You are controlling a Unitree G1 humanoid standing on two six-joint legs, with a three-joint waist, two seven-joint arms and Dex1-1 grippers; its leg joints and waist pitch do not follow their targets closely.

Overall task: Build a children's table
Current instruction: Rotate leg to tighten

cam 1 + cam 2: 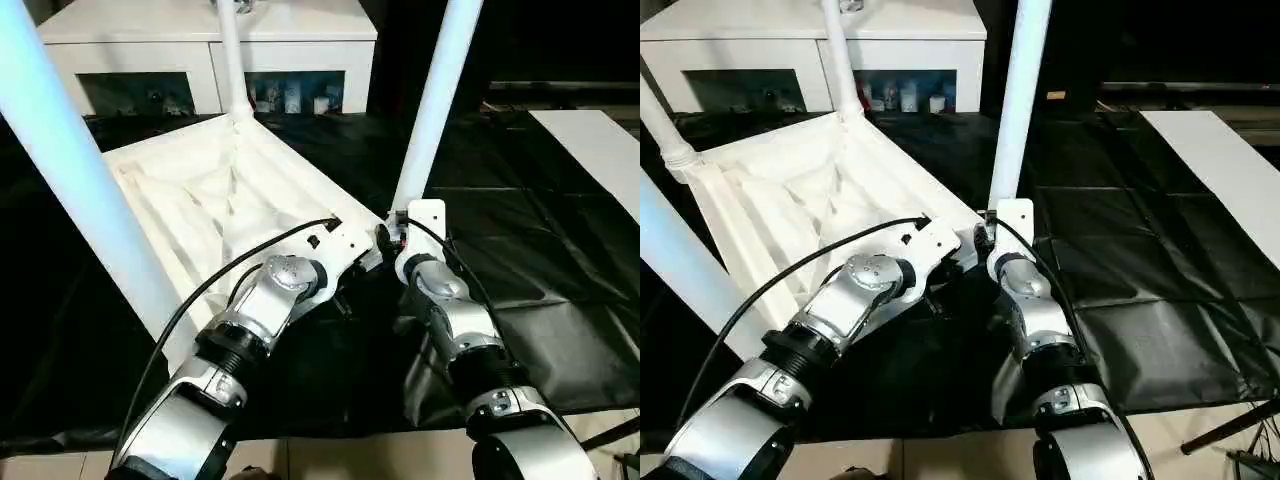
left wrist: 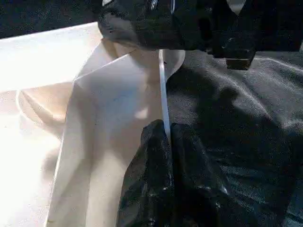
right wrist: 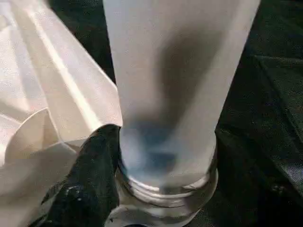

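At frame centre, the right gripper [image 3: 142,189] is opening around the base of a long white tapered plastic leg [image 1: 432,110] standing upright in the corner socket, while the left gripper [image 2: 165,142] is pinching the ribbed white square tabletop's [image 1: 215,190] rim (inverted).

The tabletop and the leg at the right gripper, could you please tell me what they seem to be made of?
The tabletop looks like white moulded plastic, matt: thin ribs and a slim edge wall show underneath. The leg looks like the same white plastic, smooth with a soft sheen; ridges like a thread ring its base. The sheet under them seems a creased, faintly glossy black plastic film.
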